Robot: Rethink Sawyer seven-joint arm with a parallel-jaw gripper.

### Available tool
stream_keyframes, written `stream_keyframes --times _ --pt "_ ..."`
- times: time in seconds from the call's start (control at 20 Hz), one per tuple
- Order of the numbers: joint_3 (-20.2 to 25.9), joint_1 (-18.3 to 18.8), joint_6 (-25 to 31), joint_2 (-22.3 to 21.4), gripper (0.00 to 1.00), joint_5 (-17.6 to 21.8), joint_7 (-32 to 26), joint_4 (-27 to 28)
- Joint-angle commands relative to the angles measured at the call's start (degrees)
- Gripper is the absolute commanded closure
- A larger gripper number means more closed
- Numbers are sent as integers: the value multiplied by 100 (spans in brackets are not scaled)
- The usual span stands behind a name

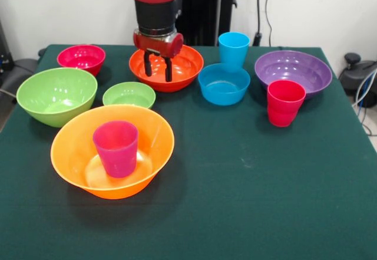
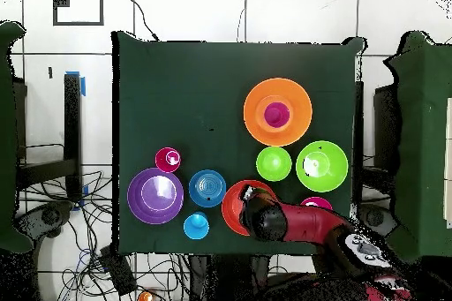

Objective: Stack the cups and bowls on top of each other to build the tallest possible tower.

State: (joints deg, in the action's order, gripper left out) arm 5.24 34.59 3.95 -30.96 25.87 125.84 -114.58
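My gripper hangs open just above the inside of the red-orange bowl at the back, with nothing between its black fingers. At the front left, the large orange bowl holds the purple-magenta cup upright. The sky blue cup stands behind the small blue bowl. The red-pink cup stands in front of the large purple bowl. In the overhead view the arm covers part of the red-orange bowl and hides the gripper.
A large lime green bowl, a small lime green bowl and a small pink-red bowl sit on the left. The green cloth stretches to the front and right. Cables lie beyond the table's edges.
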Motion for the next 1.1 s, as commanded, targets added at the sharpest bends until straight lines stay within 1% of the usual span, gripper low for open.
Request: stream_keyframes --times 0.05,0.15,0.3,0.45,0.65,0.7,0.8,0.95,1.1 --pt "881 364 1206 -962 0 107 -743 272" --pt "942 430 1195 -980 0 170 -743 276" --pt "902 407 1044 -755 0 363 -689 537" --pt "920 454 940 -519 0 516 -690 666" --pt "810 378 509 40 0 751 -498 867" --pt "753 297 280 214 0 784 -355 965" --pt "714 211 -38 410 0 840 -177 1102" --pt "692 129 -111 460 0 863 -74 1191" --pt "737 137 -79 440 0 852 -59 1208"
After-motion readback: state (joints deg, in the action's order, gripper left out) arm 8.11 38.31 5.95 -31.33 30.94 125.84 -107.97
